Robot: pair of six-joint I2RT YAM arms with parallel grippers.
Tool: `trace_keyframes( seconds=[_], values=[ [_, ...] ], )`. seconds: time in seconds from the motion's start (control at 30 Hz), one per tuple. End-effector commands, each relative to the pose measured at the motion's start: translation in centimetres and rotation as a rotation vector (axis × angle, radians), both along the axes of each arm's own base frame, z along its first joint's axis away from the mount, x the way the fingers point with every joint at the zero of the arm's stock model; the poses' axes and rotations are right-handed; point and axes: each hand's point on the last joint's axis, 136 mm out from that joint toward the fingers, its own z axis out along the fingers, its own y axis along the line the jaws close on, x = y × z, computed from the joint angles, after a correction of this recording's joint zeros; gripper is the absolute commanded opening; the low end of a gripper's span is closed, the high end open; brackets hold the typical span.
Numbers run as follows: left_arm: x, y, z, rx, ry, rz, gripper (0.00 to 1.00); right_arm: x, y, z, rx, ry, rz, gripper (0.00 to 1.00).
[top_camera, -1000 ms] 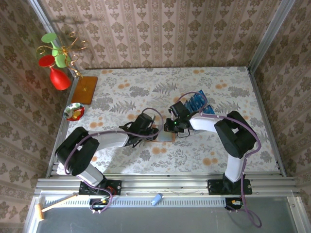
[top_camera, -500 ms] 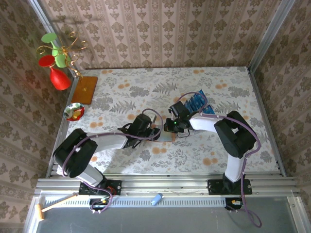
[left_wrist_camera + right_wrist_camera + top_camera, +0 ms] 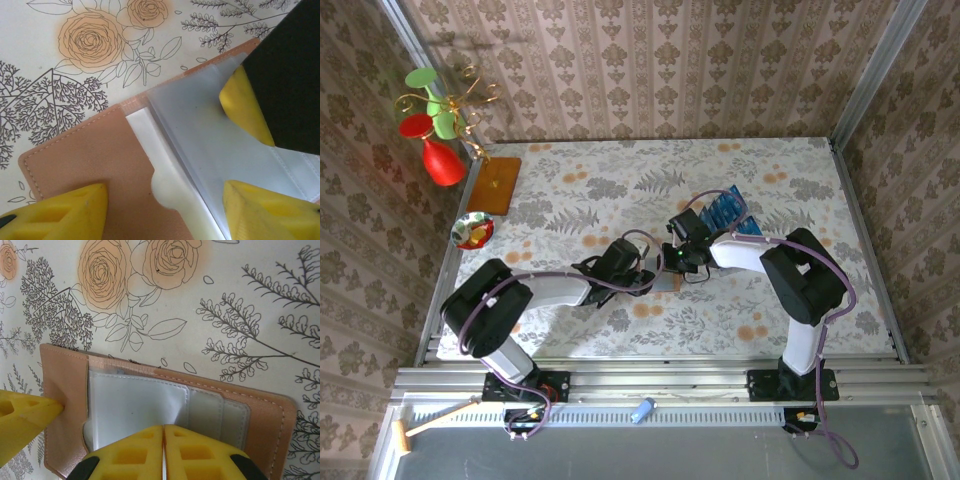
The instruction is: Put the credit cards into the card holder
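The right gripper (image 3: 164, 437) has its fingers pressed together, tips on the sleeve (image 3: 135, 405) of the open holder (image 3: 265, 420). The left gripper (image 3: 162, 200) is spread apart, straddling the holder at mid-frame of the top view. The cards (image 3: 728, 212) lie just to the upper right.

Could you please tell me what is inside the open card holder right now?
The card holder lies open, showing greyish clear sleeves that look empty. The shut right gripper covers the sleeves' near edge, so that part is hidden.
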Motion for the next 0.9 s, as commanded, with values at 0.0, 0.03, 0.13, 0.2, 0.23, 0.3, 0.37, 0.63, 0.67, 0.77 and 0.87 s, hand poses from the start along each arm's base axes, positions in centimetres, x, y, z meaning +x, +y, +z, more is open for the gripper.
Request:
trace_keyframes(
  seconds=[0.0,0.03,0.13,0.2,0.23,0.3,0.37,0.63,0.67,0.77,0.87],
  values=[
    [0.0,0.5,-0.7,0.087,-0.005,-0.01,0.63,-0.7,0.2,-0.5,0.004,0.024,0.01,0.12],
    [0.0,0.6,-0.8,0.1,-0.004,-0.009,0.63,-0.7,0.3,-0.5,0.004,0.024,0.011,0.12],
    [-0.1,0.6,-1.2,0.116,-0.003,-0.013,0.63,-0.5,0.3,0.0,0.007,0.019,0.013,0.16],
    [-0.2,0.7,-1.3,0.119,-0.001,-0.013,0.62,-0.3,0.3,0.6,0.009,0.01,0.01,0.21],
    [-0.2,0.7,-1.4,0.119,0.001,-0.012,0.62,-0.1,0.2,1.1,0.014,0.0,0.006,0.24],
    [-0.2,0.7,-1.4,0.119,0.0,-0.012,0.62,0.1,0.0,2.0,0.023,-0.017,-0.004,0.31],
    [-0.2,0.7,-1.4,0.119,0.0,-0.013,0.62,0.4,-0.3,2.8,0.031,-0.032,-0.016,0.36],
    [-0.2,0.6,-1.3,0.114,-0.002,-0.012,0.62,0.7,-0.7,3.7,0.045,-0.046,-0.038,0.41],
    [-0.2,0.6,-1.3,0.114,-0.002,-0.013,0.62,0.6,-0.8,3.5,0.044,-0.044,-0.038,0.41],
    [-0.1,0.6,-1.3,0.114,-0.003,-0.011,0.62,0.5,-0.9,3.0,0.039,-0.036,-0.041,0.43],
    [-0.1,0.6,-1.2,0.114,-0.004,-0.012,0.62,0.2,-0.9,2.2,0.038,-0.02,-0.042,0.44]
  ],
)
